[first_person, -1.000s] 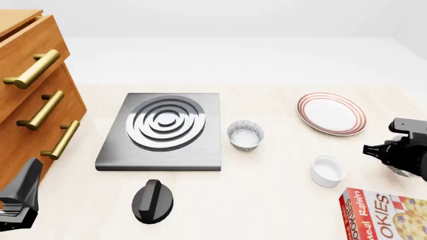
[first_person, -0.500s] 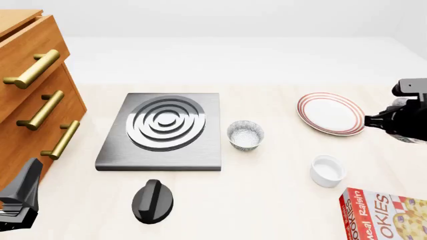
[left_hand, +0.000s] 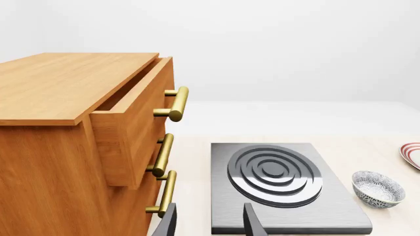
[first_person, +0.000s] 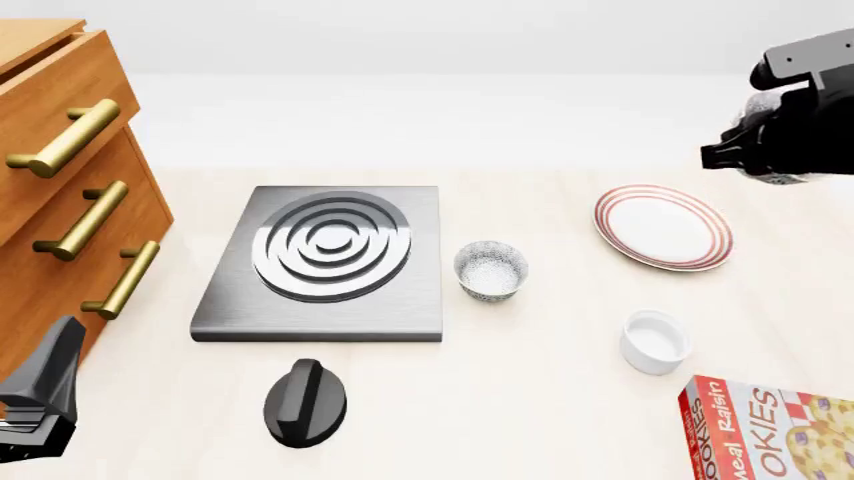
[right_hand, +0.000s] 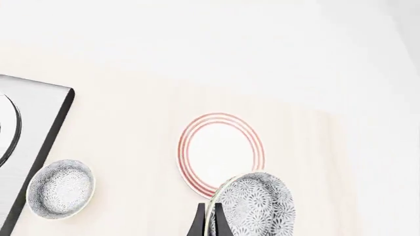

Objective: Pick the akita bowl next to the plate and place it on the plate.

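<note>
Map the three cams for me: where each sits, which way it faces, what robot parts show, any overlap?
Front view: fixed, above and behind the arms, looking forward and down at the table; left gripper low at its left edge, right gripper raised at upper right.
Left wrist view: low behind the left gripper, facing the drawers and stove plate; both fingers show.
Right wrist view: high, looking down on the plate; fingers pinch the akita bowl.
Shared: all three show the second speckled bowl and the plate.
</note>
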